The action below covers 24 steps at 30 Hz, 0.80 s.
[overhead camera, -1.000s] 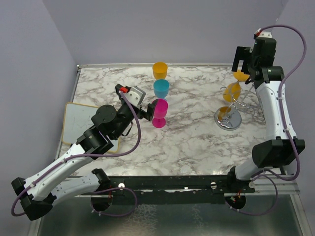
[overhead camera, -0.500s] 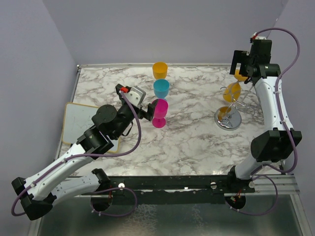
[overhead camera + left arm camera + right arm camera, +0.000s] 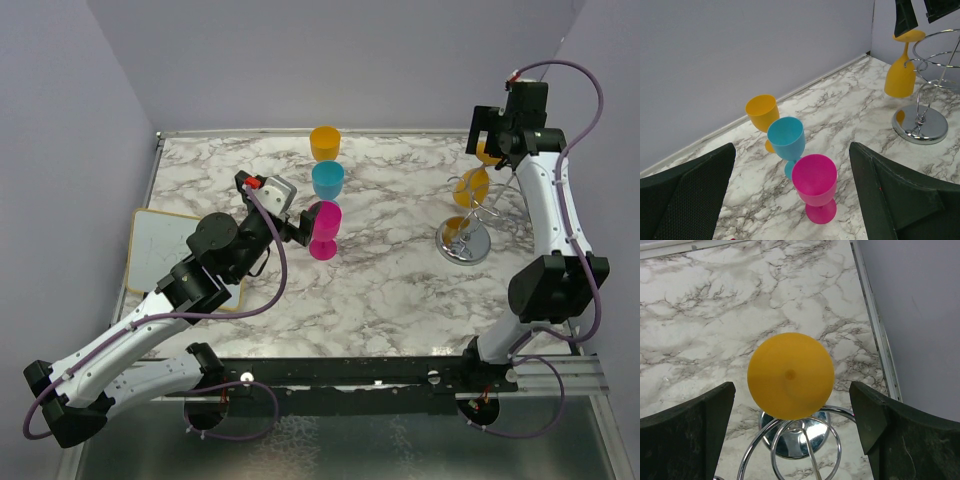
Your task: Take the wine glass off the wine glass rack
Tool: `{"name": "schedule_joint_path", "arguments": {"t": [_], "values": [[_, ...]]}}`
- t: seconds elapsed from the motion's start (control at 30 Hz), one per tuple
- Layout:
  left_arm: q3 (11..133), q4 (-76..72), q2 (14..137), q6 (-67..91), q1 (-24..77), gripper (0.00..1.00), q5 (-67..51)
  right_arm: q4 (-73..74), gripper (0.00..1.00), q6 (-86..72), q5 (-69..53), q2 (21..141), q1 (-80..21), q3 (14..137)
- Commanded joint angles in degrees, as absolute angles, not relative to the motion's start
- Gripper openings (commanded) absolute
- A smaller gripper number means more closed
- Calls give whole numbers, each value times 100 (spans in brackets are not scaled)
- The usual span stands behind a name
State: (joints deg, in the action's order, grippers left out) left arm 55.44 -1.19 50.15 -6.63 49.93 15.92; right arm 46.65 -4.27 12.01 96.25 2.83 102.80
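Note:
The wine glass rack stands at the right, with its round shiny base (image 3: 463,241) and curved wire arms (image 3: 805,440). An orange wine glass (image 3: 470,187) hangs upside down from it; its round foot (image 3: 790,375) faces the right wrist camera. My right gripper (image 3: 488,140) is open just above that foot, one finger on each side, not touching it. The rack (image 3: 920,125) and hanging glass (image 3: 900,75) also show in the left wrist view. My left gripper (image 3: 303,225) is open and empty, just left of a pink glass (image 3: 324,230).
A yellow glass (image 3: 324,142), a blue glass (image 3: 327,180) and the pink glass stand upright in a row mid-table. A white board with a yellow edge (image 3: 160,250) lies at the left table edge. The walls and table rim are close behind and right of the rack.
My right arm has shifted slightly, with its gripper still open over the hanging glass's foot. The left arm and all glasses have not moved.

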Motion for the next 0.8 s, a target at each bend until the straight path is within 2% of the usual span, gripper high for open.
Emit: {"name": "schedule_joint_path", "arguments": {"t": [0.0, 0.77], "values": [[5511, -254, 4992, -670, 4975, 100, 1547, 4753, 99, -481, 1015, 9722, 338, 10402], [5502, -251, 4998, -691, 4981, 100, 1538, 4688, 100, -507, 929, 9863, 365, 10206]]}}
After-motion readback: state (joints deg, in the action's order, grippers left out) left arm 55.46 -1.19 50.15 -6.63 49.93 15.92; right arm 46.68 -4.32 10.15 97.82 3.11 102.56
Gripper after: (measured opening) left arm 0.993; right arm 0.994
